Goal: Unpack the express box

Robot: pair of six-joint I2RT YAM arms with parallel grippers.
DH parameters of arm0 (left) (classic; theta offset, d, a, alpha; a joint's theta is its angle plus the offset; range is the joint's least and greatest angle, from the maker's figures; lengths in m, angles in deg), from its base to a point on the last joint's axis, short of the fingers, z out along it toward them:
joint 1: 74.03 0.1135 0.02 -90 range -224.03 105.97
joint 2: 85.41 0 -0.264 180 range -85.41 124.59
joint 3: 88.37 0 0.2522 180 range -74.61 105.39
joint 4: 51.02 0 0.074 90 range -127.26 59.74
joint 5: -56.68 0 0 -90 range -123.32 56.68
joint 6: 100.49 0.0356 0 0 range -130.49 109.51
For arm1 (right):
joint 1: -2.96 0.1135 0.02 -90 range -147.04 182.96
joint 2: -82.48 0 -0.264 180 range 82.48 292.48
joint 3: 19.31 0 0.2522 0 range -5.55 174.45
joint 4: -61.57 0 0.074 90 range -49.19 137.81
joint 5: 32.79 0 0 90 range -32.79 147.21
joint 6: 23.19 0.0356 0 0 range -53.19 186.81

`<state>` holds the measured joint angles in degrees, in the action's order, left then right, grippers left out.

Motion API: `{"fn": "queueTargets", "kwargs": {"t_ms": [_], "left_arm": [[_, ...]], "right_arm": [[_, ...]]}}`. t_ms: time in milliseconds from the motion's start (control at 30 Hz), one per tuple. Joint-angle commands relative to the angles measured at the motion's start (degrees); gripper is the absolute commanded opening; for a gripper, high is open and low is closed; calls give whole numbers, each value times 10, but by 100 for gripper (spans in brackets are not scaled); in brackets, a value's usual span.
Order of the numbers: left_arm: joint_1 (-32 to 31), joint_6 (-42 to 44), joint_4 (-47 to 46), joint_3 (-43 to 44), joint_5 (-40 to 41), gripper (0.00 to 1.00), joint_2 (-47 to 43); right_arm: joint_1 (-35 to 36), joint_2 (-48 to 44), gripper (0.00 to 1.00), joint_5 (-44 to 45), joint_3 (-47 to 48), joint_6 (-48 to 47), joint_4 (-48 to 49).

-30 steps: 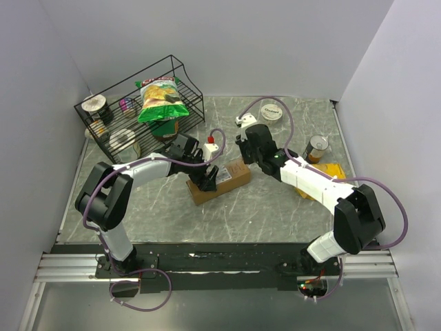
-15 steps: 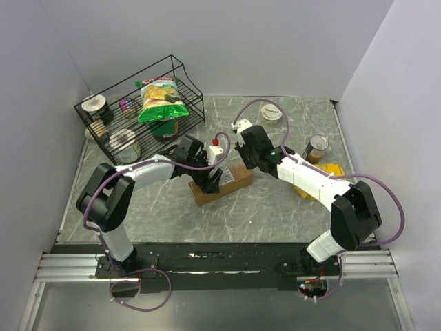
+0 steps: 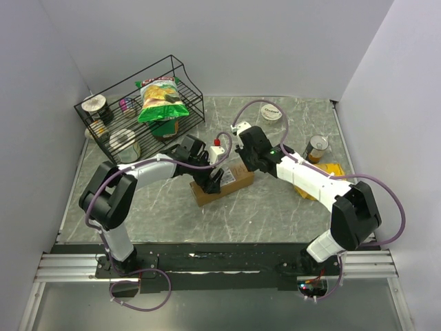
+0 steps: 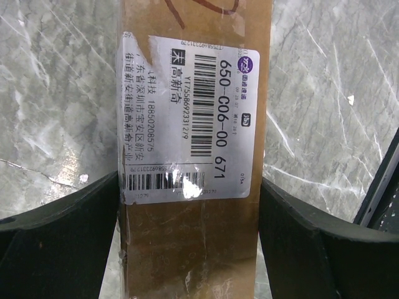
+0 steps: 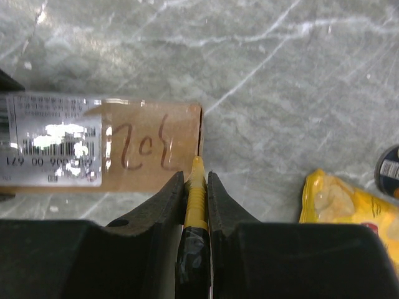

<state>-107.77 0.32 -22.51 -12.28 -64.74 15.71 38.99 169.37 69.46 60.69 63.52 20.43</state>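
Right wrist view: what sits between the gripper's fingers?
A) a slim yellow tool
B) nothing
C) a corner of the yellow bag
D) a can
A: the right gripper is shut on a slim yellow tool whose tip meets the express box's end edge.

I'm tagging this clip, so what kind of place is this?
Probably a robot test cell, not a home: plain white walls box in a marble-look table, a chip bag sits staged in a wire rack, and an express box lies mid-table.

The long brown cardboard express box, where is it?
The express box lies mid-table in the top view, gripped across its width by the left end effector, with the right end effector's yellow tool at its right end.
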Motion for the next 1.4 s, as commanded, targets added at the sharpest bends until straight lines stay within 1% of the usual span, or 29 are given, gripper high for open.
{"fn": "queueTargets", "kwargs": {"t_ms": [0,167,333,400,433,467,500,533,567,600,633,667,700,733,767,800,833,867,900,967,1000,1033,1067,1133,1167,1267,1300,1333,1367], "left_arm": [[-5,-42,48,-6,38,5,52],[-6,-39,53,5,43,4,61],[-11,-31,61,17,50,5,61],[-12,-23,65,24,50,6,57],[-14,-20,67,25,51,11,55],[-15,-16,70,29,51,18,52],[-16,-16,77,38,50,33,50],[-16,-16,83,43,44,74,45],[-16,3,92,49,18,96,37],[-16,14,117,67,1,96,32],[-16,21,128,76,-6,96,29],[-15,32,137,83,-11,96,18],[-12,40,149,93,-15,97,11],[-9,48,155,97,-18,96,3],[-6,59,159,100,-16,96,-12],[-3,62,164,110,-18,96,-19],[7,63,175,115,-23,96,-24],[12,62,182,122,-30,96,-30],[18,62,193,138,-39,96,-31],[28,59,219,154,-65,97,-28],[29,58,226,168,-72,96,-26],[31,59,235,175,-84,97,-22],[31,62,251,181,-90,96,-15],[37,65,266,196,-106,97,-4],[40,70,277,199,-110,96,-1],[45,77,289,208,-116,96,7],[46,75,282,207,-109,96,5],[47,65,275,204,-100,96,-2],[49,60,266,199,-79,96,-7]], "right_arm": [[14,-42,0,-36,15,28,-117],[15,-72,0,-14,38,21,-109],[13,-96,0,12,107,6,-90],[11,-128,0,30,104,-9,-41],[7,-142,0,33,95,-25,-11],[4,-155,0,37,84,-40,15],[3,-177,0,38,59,-84,38],[2,-184,0,40,44,-116,75],[1,-192,0,43,23,-146,93],[-15,-214,0,31,-29,-208,114],[-31,-231,0,-33,-62,-244,158],[-45,-253,0,-64,-99,-281,201],[-64,-298,0,-84,-189,-364,248],[-68,-320,0,-98,-236,-411,299],[-69,-339,0,-119,-280,-459,401],[-72,-365,0,-142,-355,-546,438],[-72,-376,2,-159,-390,-589,478],[-74,-382,4,-182,-426,-626,563],[-73,-384,5,-194,-490,-681,616],[-74,-374,18,-213,-534,-713,678],[-73,-371,28,-220,-565,-723,720],[-73,-368,52,-224,-575,-727,724],[-73,-369,60,-228,-581,-731,710],[-72,-380,71,-236,-584,-722,640],[-72,-395,74,-238,-584,-718,611],[-72,-445,84,-249,-575,-693,466],[-71,-461,87,-259,-544,-677,397],[-72,-476,92,-275,-527,-665,292],[-73,-501,94,-275,-498,-649,244]]}}
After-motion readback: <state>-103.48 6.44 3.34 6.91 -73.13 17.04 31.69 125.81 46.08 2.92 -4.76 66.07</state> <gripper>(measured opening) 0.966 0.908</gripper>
